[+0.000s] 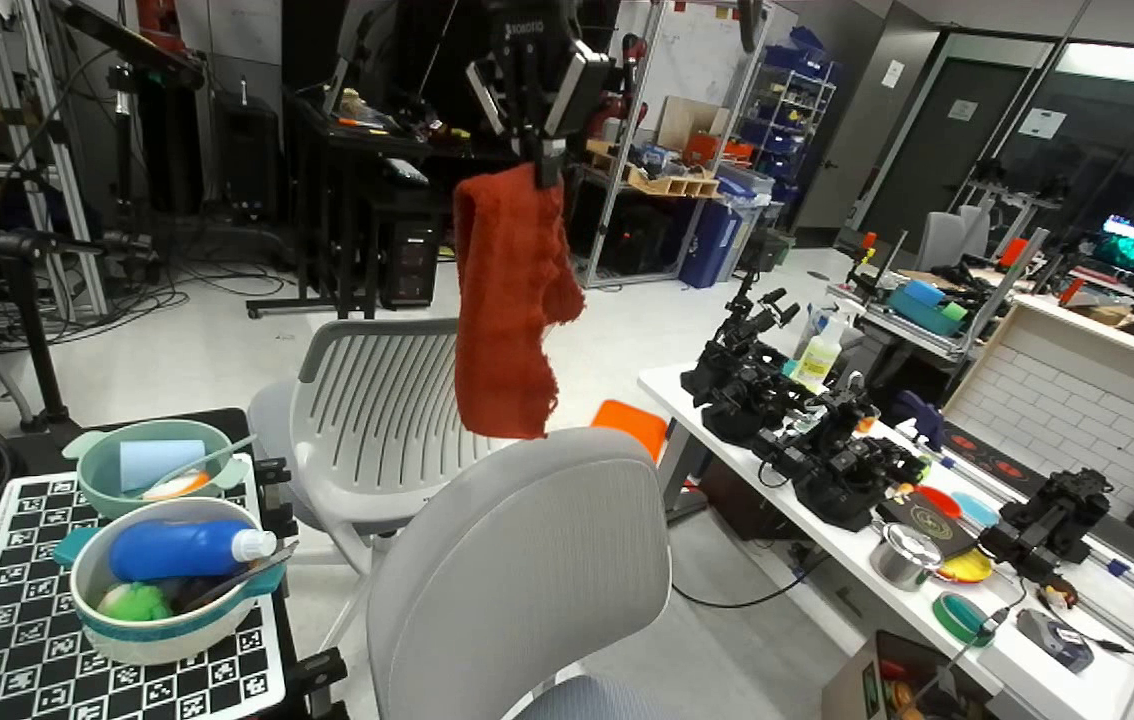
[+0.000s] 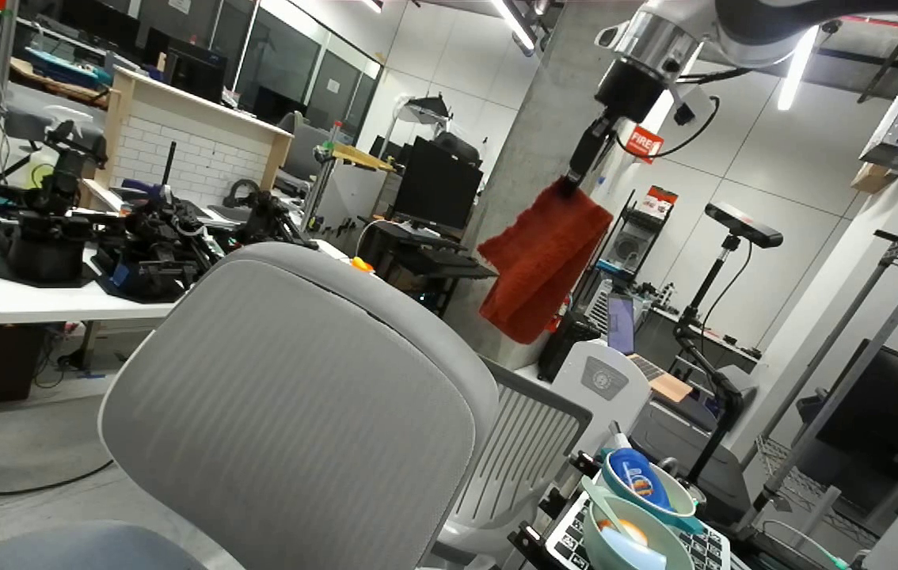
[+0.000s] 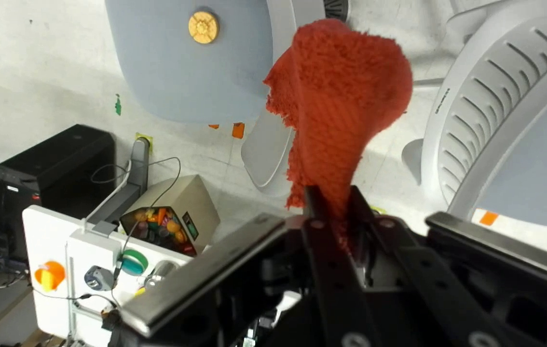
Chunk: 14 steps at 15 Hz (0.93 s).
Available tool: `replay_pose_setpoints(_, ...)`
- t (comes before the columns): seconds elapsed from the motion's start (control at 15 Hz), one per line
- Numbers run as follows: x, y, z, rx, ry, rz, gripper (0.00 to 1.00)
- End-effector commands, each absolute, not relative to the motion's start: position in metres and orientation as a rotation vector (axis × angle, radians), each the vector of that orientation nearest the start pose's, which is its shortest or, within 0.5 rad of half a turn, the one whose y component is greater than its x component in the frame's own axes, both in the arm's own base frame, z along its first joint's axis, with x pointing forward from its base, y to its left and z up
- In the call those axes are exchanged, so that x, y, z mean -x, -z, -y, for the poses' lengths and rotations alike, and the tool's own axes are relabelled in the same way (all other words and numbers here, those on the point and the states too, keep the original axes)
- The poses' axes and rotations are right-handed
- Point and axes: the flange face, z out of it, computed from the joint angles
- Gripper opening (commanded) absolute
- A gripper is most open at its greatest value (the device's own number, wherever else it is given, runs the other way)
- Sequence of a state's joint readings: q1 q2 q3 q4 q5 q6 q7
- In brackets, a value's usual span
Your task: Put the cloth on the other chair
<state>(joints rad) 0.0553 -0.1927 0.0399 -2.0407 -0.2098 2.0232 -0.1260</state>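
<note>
OK, cloth (image 1: pixel 507 300): orange-red, hanging limp in mid-air, shown in every view; in an exterior view its lower end is apart from padded chair (image 2: pixel 298 412) and slatted chair (image 2: pixel 524 439).
Jaws: clamped on the cloth's top end; wrist view shows fabric pinched between them.
Arm (image 2: pixel 655 47): metal joint shows in an exterior view, above the cloth.
Padded chair back: in the foreground, both exterior views.
Padded chair seat (image 3: pixel 182 72): seen from above in wrist view; yellow disc (image 3: pixel 203 27) on it, wrist view only.
Green bowl (image 1: pixel 92 472), white bowl (image 1: pixel 152 643): on checkered board (image 1: pixel 27 600), exterior views only.
Blue bottle (image 1: pixel 172 550): in the white bowl, both exterior views; green toy (image 1: pixel 135 603) beside it shows in an exterior view.
Fire sign (image 2: pixel 644 142): red, only in an exterior view.
Box (image 3: pixel 204 205): by white tabletop (image 3: pixel 47 231); wrist view shows colourful toys (image 3: pixel 172 226) inside.
</note>
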Motion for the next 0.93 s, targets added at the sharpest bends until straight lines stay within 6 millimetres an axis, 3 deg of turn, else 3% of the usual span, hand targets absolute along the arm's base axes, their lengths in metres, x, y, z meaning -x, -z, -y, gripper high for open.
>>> replay_pose_setpoints(0.0, -0.523, -0.519, -0.025, 3.299, 0.21, 0.59, 0.04)
replay_pose_setpoints(0.4, -0.532, -0.481, -0.019, 3.272, 0.078, 0.721, 0.04)
replay_pose_setpoints(0.87, -0.544, -0.462, -0.002, 3.261, 0.009, 0.815, 0.04)
